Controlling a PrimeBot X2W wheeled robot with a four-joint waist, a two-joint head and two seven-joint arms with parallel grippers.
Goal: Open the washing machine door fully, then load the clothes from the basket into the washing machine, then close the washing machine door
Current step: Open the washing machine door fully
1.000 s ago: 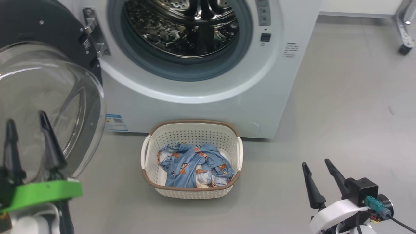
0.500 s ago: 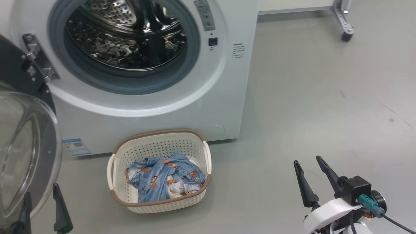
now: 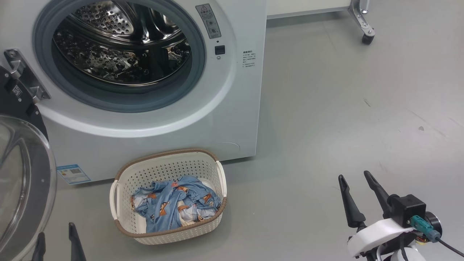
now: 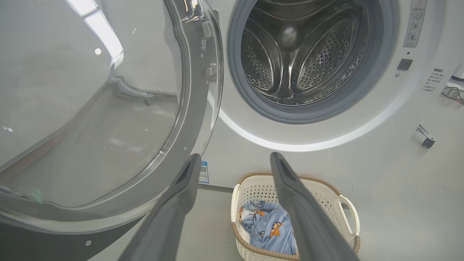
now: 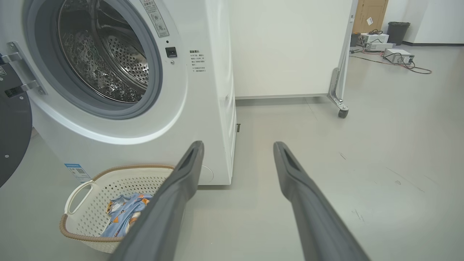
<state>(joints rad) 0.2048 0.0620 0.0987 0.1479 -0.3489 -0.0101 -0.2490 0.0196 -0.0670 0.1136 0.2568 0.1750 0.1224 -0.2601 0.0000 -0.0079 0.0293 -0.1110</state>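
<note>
- Since one second earlier, the head camera had swung. The washing machine [image 3: 239, 108] and the basket [image 3: 163, 169] sat further left in its view, with no change in how they lay to each other.
- Left gripper [image 3: 55, 232]: over the same second it had dropped to the bottom left edge of the head view, where only its fingertips showed. Its fingers were spread apart and empty, beside the lower rim of the washing machine door [image 3: 21, 188].
- Right gripper [image 3: 353, 175]: fingers spread and empty, above bare floor [image 3: 326, 127], well to the right of the basket.
- Door: swung wide open on its metal hinge [image 3: 23, 76], with the glass dome facing outward to the left of the opening.
- Drum [image 3: 119, 54]: exposed inside the grey gasket [image 3: 123, 103]. No garment could be seen in it.
- Basket: stood on the floor just before the washer's lower front, right of the blue label [image 3: 72, 174].
- Clothes [image 3: 174, 206]: lay crumpled inside the basket, below its rim.
</note>
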